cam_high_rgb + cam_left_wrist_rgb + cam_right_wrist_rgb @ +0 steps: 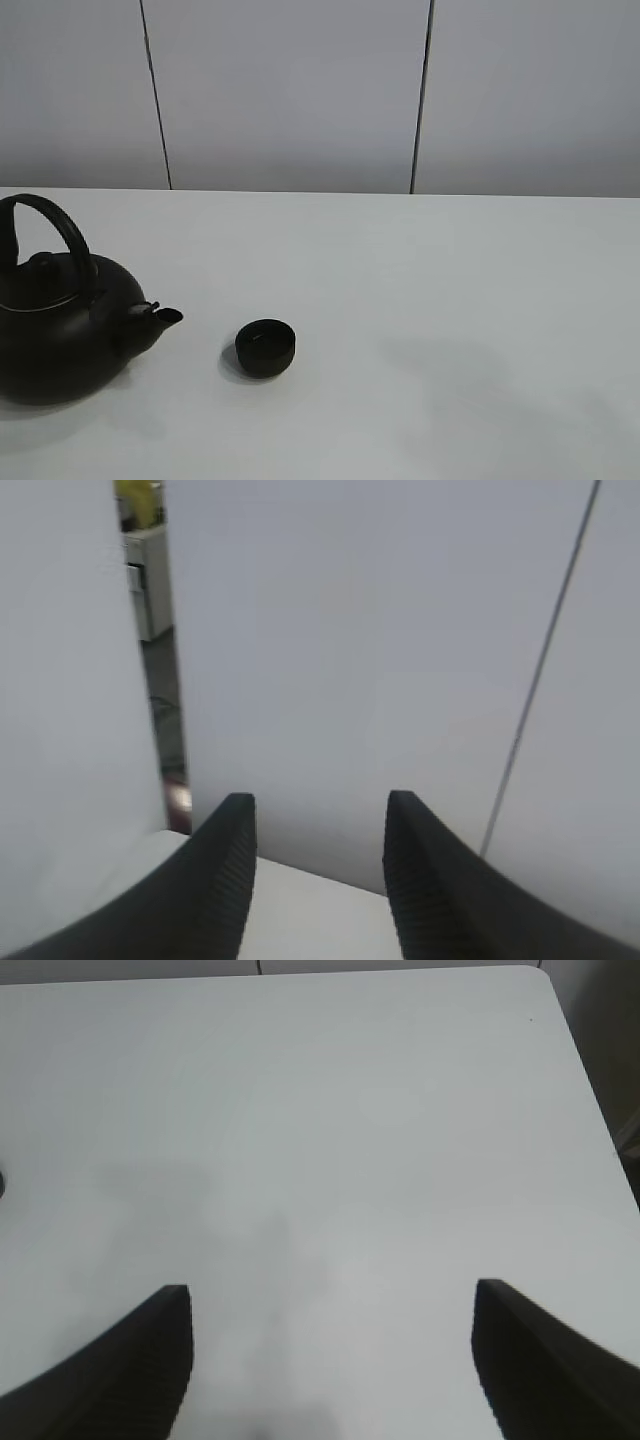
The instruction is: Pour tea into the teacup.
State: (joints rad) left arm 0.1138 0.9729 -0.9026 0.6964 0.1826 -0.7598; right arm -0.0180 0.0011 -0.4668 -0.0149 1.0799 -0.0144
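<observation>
Right, nothing is gripped yet, and both arms are out of the high camera's picture. On the white tabletop the big black teapot sits at the left edge, arched handle up, lid on, spout aimed toward the teacup. That little black cup stands upright just beside the spout, apart from it, left of centre and near the front.

The left gripper shows its 2 jaws parted with nothing between them, and its camera looks at the wall panels rather than down at the pot. The right gripper hangs over bare tabletop, jaws spread wide and empty.

By my reckoning the step in hand is taking hold of the teapot, and the left arm is the one placed for it. To do it well, it wants to tip down, come over the handle and close at the top of the arch, so the pot hangs level and does not swing. Lift gently, bring the spout over the cup's mouth, then tilt slowly; the cup is small and would overflow fast.

Contents? The cup's inside looks dark and I cannot tell whether it holds anything. The teapot is lidded, so its fill is hidden too.
</observation>
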